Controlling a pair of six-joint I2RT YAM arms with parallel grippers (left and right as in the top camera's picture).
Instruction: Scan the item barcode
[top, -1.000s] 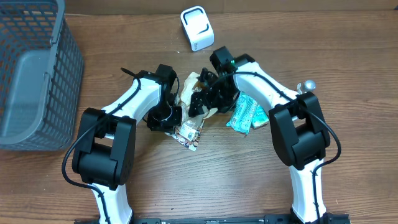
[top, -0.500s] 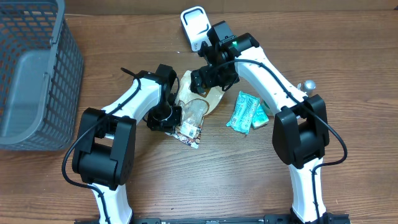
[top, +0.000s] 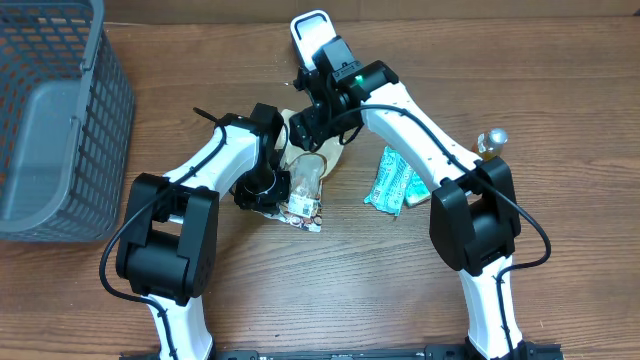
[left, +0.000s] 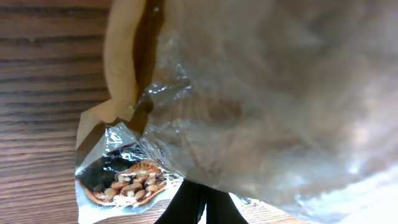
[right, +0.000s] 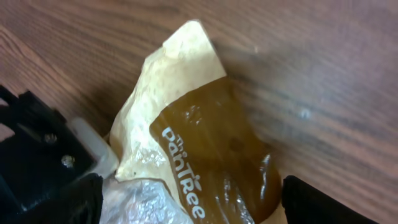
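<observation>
**Snack bag held short of the scanner, second arm poised above it**

What could go wrong, from left to right. The left gripper (left: 200, 204), left of the white scanner (top: 315, 40) and nearer the robot, has its jaws clenched on an edge of the snack bag (top: 308, 182). We judge this a thin hold: the film is slick and crinkled and could slide free if the bag is lifted or turned.

The bag lies on the surface (top: 560, 80) just in front of the scanner, and we see no barcode in any view. Creases or glare on the film could spoil a reading.

The right gripper (top: 312, 122) hangs between scanner and bag, jaws spread wide and grasping nothing. If it closes carelessly it could bunch the film, and a swing back could knock the scanner.

Containers, again left to right. A grey basket (top: 110, 110) stands well left of the scanner and is empty. The bag carries a label picturing nuts, but its contents are unclear. A teal packet (top: 395, 180) lies sealed to the scanner's right, nearer the robot.
</observation>
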